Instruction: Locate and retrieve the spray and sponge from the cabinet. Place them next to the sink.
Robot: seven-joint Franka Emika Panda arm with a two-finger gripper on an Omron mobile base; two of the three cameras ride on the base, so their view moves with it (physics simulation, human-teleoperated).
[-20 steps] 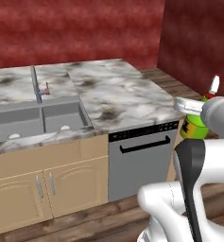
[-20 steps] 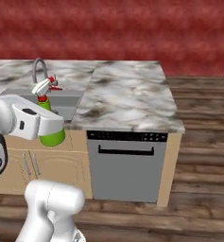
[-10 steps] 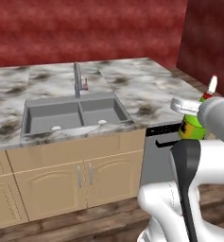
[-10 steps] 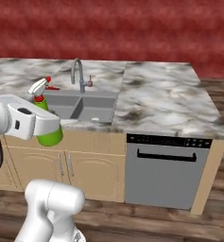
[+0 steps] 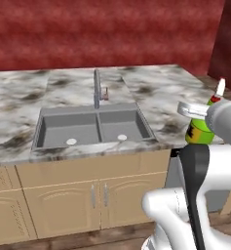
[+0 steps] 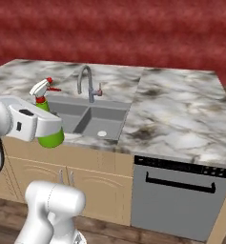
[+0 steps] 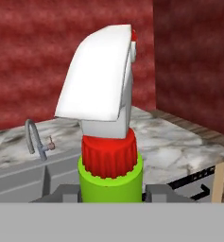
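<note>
My gripper (image 7: 111, 193) is shut on the spray (image 7: 111, 156), a green bottle with a red neck and a white trigger nozzle, held upright. In the left base view the spray (image 5: 201, 131) hangs at the right, over the counter's front edge, right of the sink (image 5: 94, 145). From the right base the spray (image 6: 51, 137) and gripper (image 6: 48, 129) sit in front of the sink's (image 6: 115, 136) near left corner. The faucet (image 5: 96, 88) with its small red lever stands behind the two basins. The sponge and the wall cabinet are out of view.
A marble counter (image 6: 181, 114) runs left and right of the sink. Below it are tan base cabinet doors (image 5: 92, 195) and a grey dishwasher (image 6: 177, 198) at the right. A dark red wall (image 5: 102, 34) backs the counter.
The whole picture has shifted: the base has driven along the counter, and the sink now sits near the middle of both base views. The spray stays held in the gripper.
</note>
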